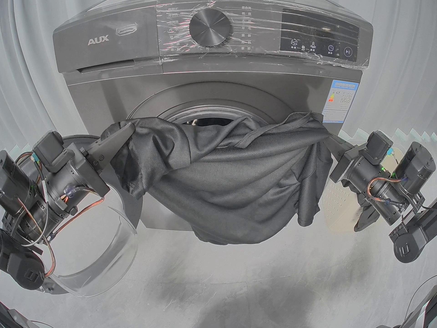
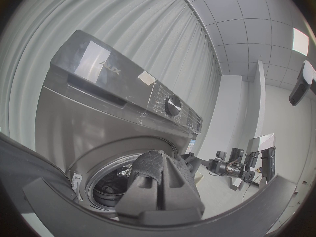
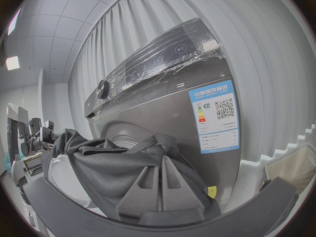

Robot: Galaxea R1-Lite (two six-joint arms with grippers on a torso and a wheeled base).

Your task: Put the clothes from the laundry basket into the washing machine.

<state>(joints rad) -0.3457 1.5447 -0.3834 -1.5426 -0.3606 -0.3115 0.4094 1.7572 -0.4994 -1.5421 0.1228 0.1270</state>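
I have the dark shirt (image 1: 227, 174) spread between my two grippers, each one holding an end of it. The left gripper (image 1: 122, 135) is closed on a bunched corner, and in its wrist view I see the cloth pinched between the fingers. The right gripper (image 1: 334, 144) is closed on the other end, where a folded hem lies over its tips. Between them the top edge of the shirt runs almost straight. The rest sags far below both grippers in a loose belly.

Just beyond the fingertips is the round opening (image 1: 209, 119) of the washing machine (image 1: 205, 74). The top edge of the shirt crosses the upper part of this opening, but the shirt is not inside. Something dark seems to lie in the drum, but I cannot tell what it is.

The glass door (image 1: 104, 251) stands open below and outward of the left gripper. The cream laundry basket (image 1: 339, 206) is near the right gripper, on its outer side and lower.

In my judgement this is the loading step: the shirt is lifted and presented, not yet put in. The next move asks me to open the right gripper and let go of its end, while the left gripper keeps holding. I should release the left gripper only when most of the cloth is inside. If I let go too early, the heavy lower part may pull the shirt out.
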